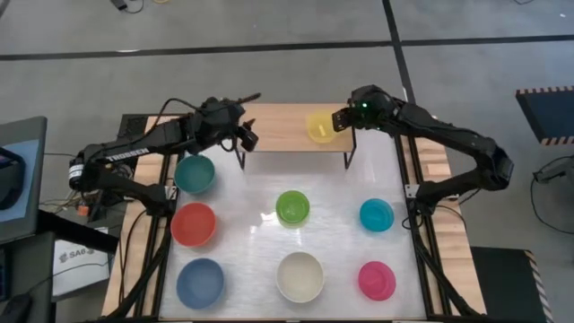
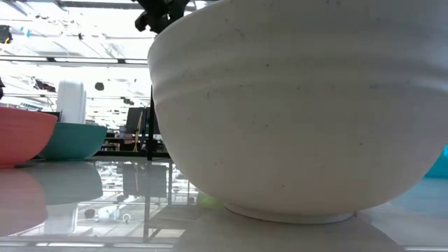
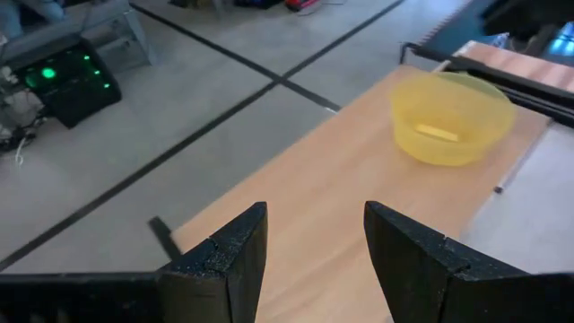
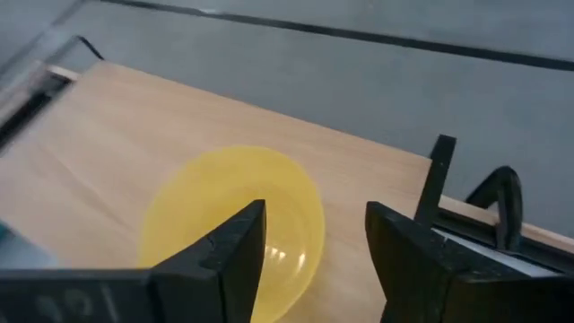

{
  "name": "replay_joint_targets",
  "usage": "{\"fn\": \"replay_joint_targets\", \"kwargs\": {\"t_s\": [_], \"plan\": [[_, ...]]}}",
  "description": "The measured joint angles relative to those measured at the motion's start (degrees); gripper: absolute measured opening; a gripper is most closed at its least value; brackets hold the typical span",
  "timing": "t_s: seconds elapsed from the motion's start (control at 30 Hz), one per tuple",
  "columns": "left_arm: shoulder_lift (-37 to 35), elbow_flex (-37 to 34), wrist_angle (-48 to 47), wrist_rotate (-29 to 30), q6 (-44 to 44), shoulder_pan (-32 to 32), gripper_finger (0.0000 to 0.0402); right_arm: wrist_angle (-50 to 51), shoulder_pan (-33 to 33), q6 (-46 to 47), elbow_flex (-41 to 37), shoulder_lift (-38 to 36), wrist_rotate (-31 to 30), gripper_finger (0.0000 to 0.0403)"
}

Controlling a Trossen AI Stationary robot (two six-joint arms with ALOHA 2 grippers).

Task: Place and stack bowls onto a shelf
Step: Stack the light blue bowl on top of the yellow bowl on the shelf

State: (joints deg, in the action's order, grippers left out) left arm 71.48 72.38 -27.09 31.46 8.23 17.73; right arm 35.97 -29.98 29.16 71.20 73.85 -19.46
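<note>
The shelf (image 1: 278,128), with its light wood top, stands at the table's far edge. The yellow bowl (image 1: 319,126) sits upright on its right part. My right gripper (image 1: 341,119) is open just above that bowl (image 4: 229,224); one finger is over the hollow, the other beyond the rim's right side. My left gripper (image 1: 244,139) hangs open over the shelf's left end (image 3: 296,179), with the yellow bowl (image 3: 451,117) farther off. The teal (image 1: 194,173), red (image 1: 193,223), blue (image 1: 199,282), green (image 1: 292,207), cream (image 1: 300,275), cyan (image 1: 377,214) and pink (image 1: 377,280) bowls rest upright on the white table.
The cream bowl (image 2: 294,105) fills the low view, with the red (image 2: 21,136) and teal (image 2: 70,140) bowls behind it. The shelf's middle and left part are bare wood. The table's wooden side rails (image 1: 434,161) and black frame run along both sides.
</note>
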Motion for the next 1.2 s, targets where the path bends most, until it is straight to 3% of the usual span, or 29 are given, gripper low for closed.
{"fn": "replay_joint_targets", "kwargs": {"t_s": [0.37, 0.77, 0.97, 1.2], "plan": [[-0.3, -0.91, 0.42, -4.23, 0.83, 3.53, 0.0173, 8.14, 5.46, 3.92, -0.75, -7.75, 0.08, 0.0219], [-4.71, -12.93, 14.86, -8.06, 3.02, 3.61, 0.0173, 10.59, 14.93, 14.29, -11.19, -20.59, -0.12, 0.0219], [-5.92, -13.31, 14.92, -8.1, 3.07, 4.84, 0.0173, 11.53, 18.72, 17.69, -14.41, -25.18, -0.2, 0.0219], [-6.83, -13.31, 15.05, -7.81, 3.06, 5.17, 0.0173, 19.65, 21.96, 21.68, -14.82, -26.31, -0.24, 0.0219]]}}
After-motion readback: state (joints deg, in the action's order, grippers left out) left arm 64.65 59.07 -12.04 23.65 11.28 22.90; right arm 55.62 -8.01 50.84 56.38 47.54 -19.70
